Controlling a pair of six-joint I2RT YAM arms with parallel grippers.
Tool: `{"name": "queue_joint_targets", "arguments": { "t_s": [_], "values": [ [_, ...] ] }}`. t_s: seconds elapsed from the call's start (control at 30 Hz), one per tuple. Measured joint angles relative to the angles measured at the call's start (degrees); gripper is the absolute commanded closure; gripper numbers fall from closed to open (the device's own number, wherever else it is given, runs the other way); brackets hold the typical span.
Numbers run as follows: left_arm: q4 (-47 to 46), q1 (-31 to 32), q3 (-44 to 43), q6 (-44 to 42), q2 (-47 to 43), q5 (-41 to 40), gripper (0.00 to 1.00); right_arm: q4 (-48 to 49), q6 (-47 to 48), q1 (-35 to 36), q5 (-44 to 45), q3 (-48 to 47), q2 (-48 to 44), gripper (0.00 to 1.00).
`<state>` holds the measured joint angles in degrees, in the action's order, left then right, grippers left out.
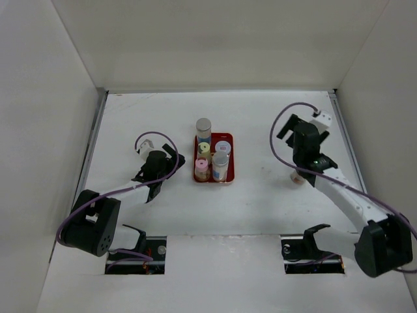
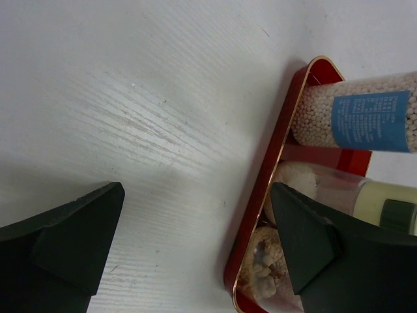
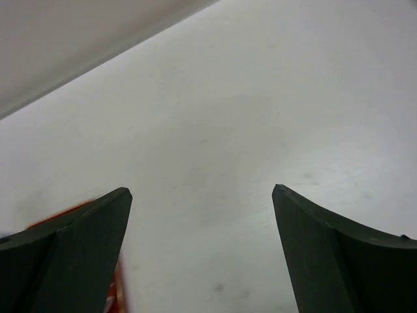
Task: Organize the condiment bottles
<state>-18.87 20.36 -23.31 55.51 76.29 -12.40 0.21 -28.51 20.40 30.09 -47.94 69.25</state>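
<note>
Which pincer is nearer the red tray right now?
Left. The left pincer sits open just off the left edge of the red tray. The right pincer is open well off to the tray's right, clearly farther away.

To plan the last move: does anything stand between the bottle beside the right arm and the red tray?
Nothing visible does. The bottle, partly hidden under the right arm, has only bare table between it and the red tray, seen from above.
</note>
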Motion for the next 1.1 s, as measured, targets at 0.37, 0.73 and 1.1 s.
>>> {"name": "queue_joint_targets", "arguments": {
  "t_s": [0.37, 0.73, 1.1],
  "values": [
    [0.0, 0.4, 0.0, 0.1, 0.1, 0.1, 0.0, -9.5, -0.9, -5.7, 12.1, 11.3, -9.0, 0.0],
    [0.0, 0.4, 0.0, 0.1, 0.0, 0.0, 0.0, -10.9, -5.6, -5.8, 8.8, 16.7, -6.8, 0.26],
    [0.0, 0.5, 0.0, 0.1, 0.0, 0.2, 0.0, -10.7, -5.8, -3.9, 6.3, 16.1, -6.4, 0.55]
  ]
}}
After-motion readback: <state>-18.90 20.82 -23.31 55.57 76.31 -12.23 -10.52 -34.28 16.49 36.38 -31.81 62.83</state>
